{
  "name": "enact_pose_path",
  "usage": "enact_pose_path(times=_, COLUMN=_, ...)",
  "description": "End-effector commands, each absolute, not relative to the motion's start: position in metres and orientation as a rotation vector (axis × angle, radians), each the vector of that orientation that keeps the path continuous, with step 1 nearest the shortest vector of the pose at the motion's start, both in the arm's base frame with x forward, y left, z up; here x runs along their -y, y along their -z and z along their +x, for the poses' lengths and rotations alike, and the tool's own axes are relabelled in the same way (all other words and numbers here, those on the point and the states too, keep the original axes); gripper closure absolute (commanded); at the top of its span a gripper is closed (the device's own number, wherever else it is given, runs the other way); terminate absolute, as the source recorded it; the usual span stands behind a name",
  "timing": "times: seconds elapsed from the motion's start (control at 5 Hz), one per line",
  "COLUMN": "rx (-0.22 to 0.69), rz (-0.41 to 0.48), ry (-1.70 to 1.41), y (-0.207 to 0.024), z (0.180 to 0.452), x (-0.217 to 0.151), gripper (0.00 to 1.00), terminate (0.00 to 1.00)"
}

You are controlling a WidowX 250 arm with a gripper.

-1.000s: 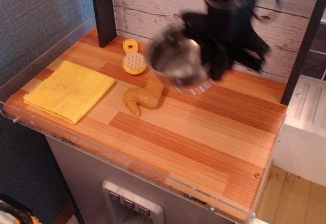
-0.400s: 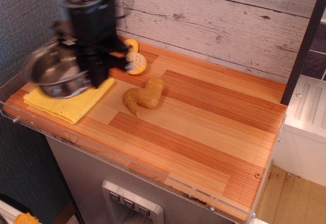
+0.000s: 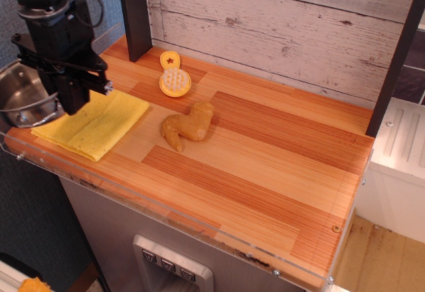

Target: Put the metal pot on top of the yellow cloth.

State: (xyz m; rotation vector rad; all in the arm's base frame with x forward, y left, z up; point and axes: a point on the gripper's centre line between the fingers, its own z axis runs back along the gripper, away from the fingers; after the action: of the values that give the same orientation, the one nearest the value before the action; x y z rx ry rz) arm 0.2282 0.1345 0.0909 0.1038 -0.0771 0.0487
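Note:
The metal pot (image 3: 23, 98) hangs at the far left of the view, over the left end of the yellow cloth (image 3: 99, 125) and partly beyond the table's left edge. My gripper (image 3: 69, 98) is shut on the pot's right rim and holds it a little above the cloth. The black arm rises from there toward the top left corner. The cloth lies flat at the table's front left. Its left part is hidden behind the pot and the gripper.
A tan chicken wing (image 3: 189, 125) lies right of the cloth. A round orange-yellow brush (image 3: 174, 79) lies behind it near a dark post (image 3: 136, 13). A clear acrylic rim (image 3: 133, 196) runs along the table's front and left edges. A plank wall stands behind.
My gripper has carried the pot from the back middle of the table leftward over the cloth. It now sits further left, at the table's left edge.

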Motion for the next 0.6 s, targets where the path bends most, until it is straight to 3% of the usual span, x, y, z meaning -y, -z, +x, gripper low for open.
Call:
enact_pose_path(times=0.0, rx=0.104, rz=0.115, ry=-0.061, y=-0.085, z=0.247, x=-0.146, gripper=1.0, terminate=0.0)
enact_pose_path(times=0.4, rx=0.076, rz=0.121, ry=-0.043, y=-0.066, z=0.263, x=-0.139, gripper=1.0, terminate=0.0)
